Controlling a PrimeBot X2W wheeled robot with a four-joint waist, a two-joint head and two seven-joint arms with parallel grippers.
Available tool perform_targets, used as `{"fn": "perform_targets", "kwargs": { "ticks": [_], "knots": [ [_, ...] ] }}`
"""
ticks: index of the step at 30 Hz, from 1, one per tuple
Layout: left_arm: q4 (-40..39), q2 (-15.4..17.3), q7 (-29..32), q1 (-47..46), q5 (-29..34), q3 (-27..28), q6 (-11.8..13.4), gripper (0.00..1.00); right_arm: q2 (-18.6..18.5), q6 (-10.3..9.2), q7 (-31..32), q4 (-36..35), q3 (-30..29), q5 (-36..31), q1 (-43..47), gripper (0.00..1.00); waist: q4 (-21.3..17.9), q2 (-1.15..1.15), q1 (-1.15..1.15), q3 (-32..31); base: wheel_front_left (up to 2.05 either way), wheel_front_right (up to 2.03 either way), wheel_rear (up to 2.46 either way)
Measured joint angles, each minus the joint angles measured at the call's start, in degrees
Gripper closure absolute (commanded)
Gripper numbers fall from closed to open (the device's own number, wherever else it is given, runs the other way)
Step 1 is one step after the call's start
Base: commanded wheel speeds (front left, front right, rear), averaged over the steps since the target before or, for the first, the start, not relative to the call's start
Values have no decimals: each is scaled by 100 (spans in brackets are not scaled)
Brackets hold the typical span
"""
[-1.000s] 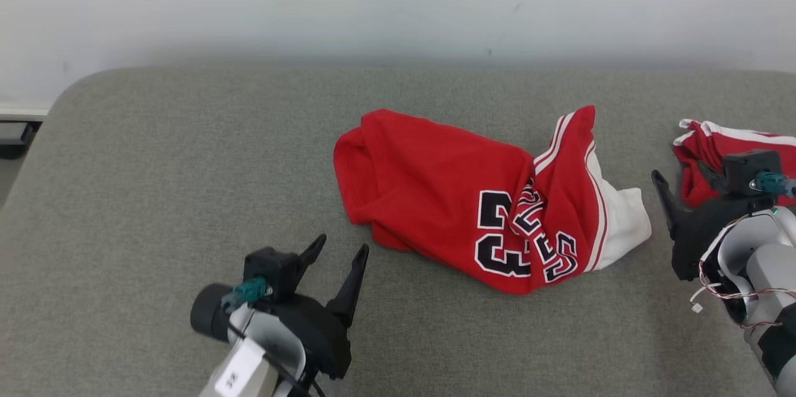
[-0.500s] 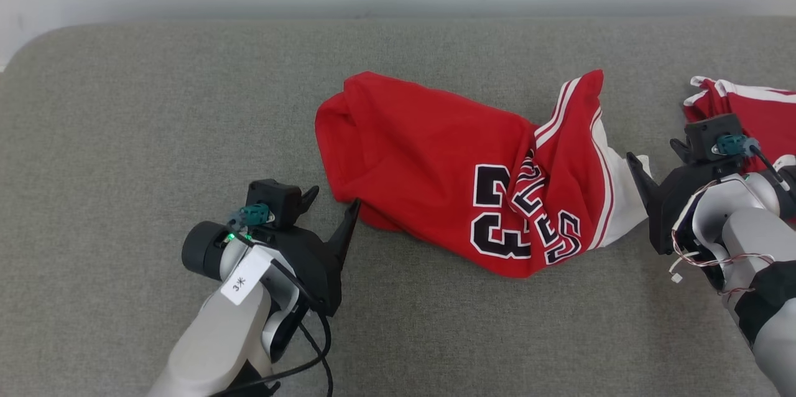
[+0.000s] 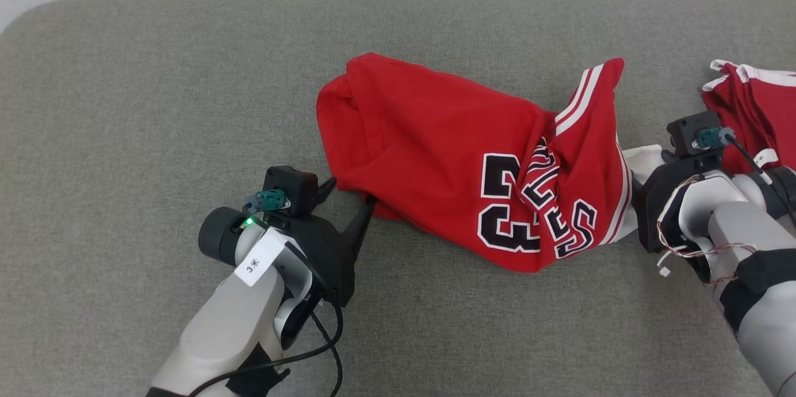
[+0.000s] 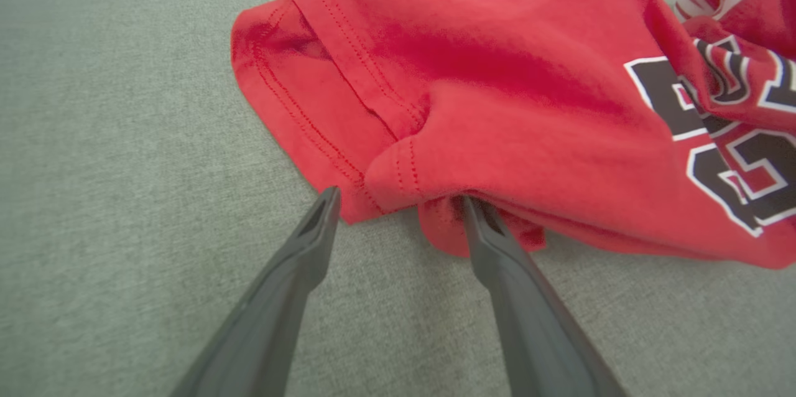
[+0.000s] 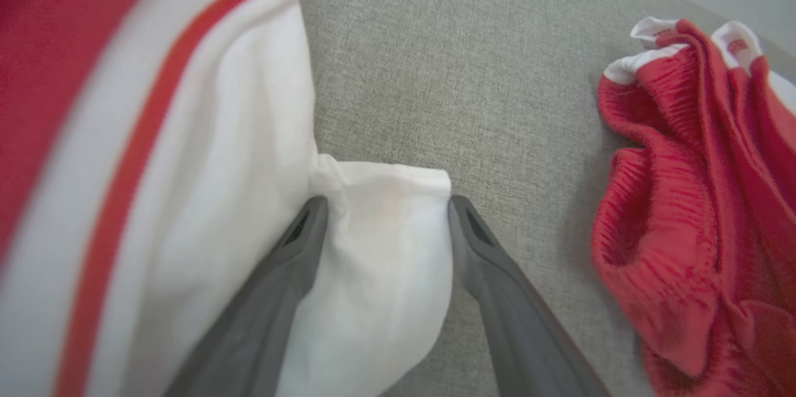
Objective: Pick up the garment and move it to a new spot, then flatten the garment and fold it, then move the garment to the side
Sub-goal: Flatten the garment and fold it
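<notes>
Red jersey-style garment (image 3: 435, 154) with black-and-white numbers, lying crumpled near the middle of a grey fabric-covered desk (image 3: 155, 104); left hand (image 4: 399, 196) released, fingers spread wide and low on the surface, one tip touching or tucked just under the garment's folded red hem (image 4: 348, 154), the other just beside it; right hand (image 5: 387, 201) likewise released, fingers straddling a white corner (image 5: 385, 260) at the garment's opposite end, nothing gripped yet; second red-and-white piece of clothing (image 5: 684, 198) bunched near the right hand, apart from the white corner. Judged step: taking hold at both ends, ready for lifting to a new spot. To do it well: slide each lower finger fully under the fabric edge before closing; catch all layers of the doubled hem on the left, not merely the top fold; close both hands together; lift evenly to avoid dragging either end; keep the right hand clear of the neighbouring clothing; watch for thin white fabric slipping out during the lift.
</notes>
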Motion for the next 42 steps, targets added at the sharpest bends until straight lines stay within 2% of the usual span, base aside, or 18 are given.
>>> {"fn": "perform_targets", "kwargs": {
  "ticks": [1, 2, 3, 14, 21, 24, 30, 37, 42],
  "knots": [
    [31, 0, -29, -30, -29, -54, 0, 35, 2, 0, 32, 26, 5, -1, -51, 31, -1, 0, 0, 16, 0, 0, 0],
    [56, 0, -29, -64, -41, -87, 0, 60, 9, 0, 45, 34, 11, -2, -88, 54, -4, 0, 0, 30, 0, 0, 0],
    [82, -1, -32, -82, -58, -107, 0, 100, 21, 5, 46, 46, 21, -3, -107, 99, -7, 0, 0, 43, 0, 0, 0],
    [432, -7, -342, -260, -236, -286, -1, 100, 45, 15, -153, 218, 7, 1, -171, 100, -12, 1, 1, 22, 0, 0, 0],
    [560, 43, -867, -231, -383, 87, -1, 100, -66, 58, -849, 141, -305, 222, -54, 100, 3, 0, 0, -184, 0, 0, 0],
    [558, 231, -1107, -43, -405, 207, 18, 100, -70, 67, -1111, 118, -477, 442, 137, 100, 11, 0, 0, -310, 0, 0, 0],
    [483, 569, -1290, 468, -413, 352, 267, 100, 73, 158, -1502, -18, -719, 831, 643, 100, 25, 0, -1, -624, 0, 0, 0],
    [188, 425, -1338, 1311, -444, 276, 310, 100, 148, 191, -1607, -64, -775, 1114, 1484, 100, 56, 0, -1, -1027, 0, 0, 0],
    [93, 433, -1339, 1590, -542, 268, 309, 100, 266, 209, -1571, -261, -657, 1123, 1549, 100, 54, -1, -2, -1217, 0, 0, 0]
  ]
}}
